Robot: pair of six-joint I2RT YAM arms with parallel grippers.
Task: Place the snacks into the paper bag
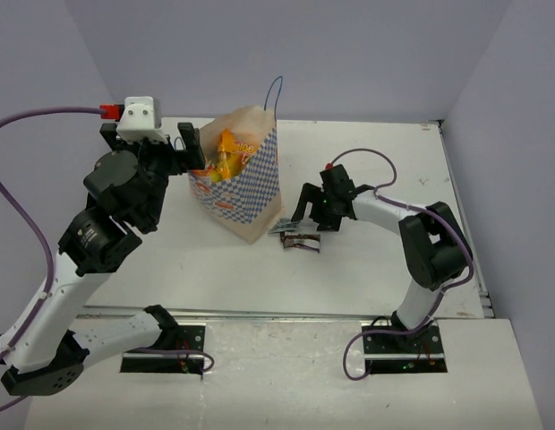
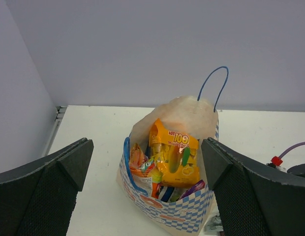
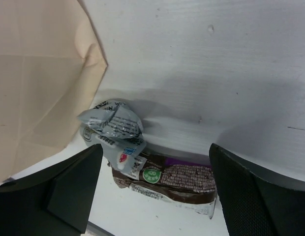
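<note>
The paper bag (image 1: 251,193) stands open at mid-table, checkered sides and blue cord handle up. Inside it I see a yellow-orange bag (image 2: 174,152), an orange packet with green (image 2: 142,164) and a purple packet (image 2: 194,188). My left gripper (image 2: 147,157) hovers open high up, away from the bag, holding nothing. Right of the bag (image 3: 34,73) a small dark brown bar (image 3: 179,179) lies flat on the table. A crumpled silver-grey packet (image 3: 113,130) rests against its left end. My right gripper (image 3: 156,157) is open, one finger on each side of the bar, just above it.
The bar (image 1: 302,241) and grey packet (image 1: 286,226) lie close to the bag's right base. The white table (image 1: 376,161) ends at a rail on the right (image 1: 461,206) and walls behind. A purple cable (image 1: 45,116) loops off the left arm.
</note>
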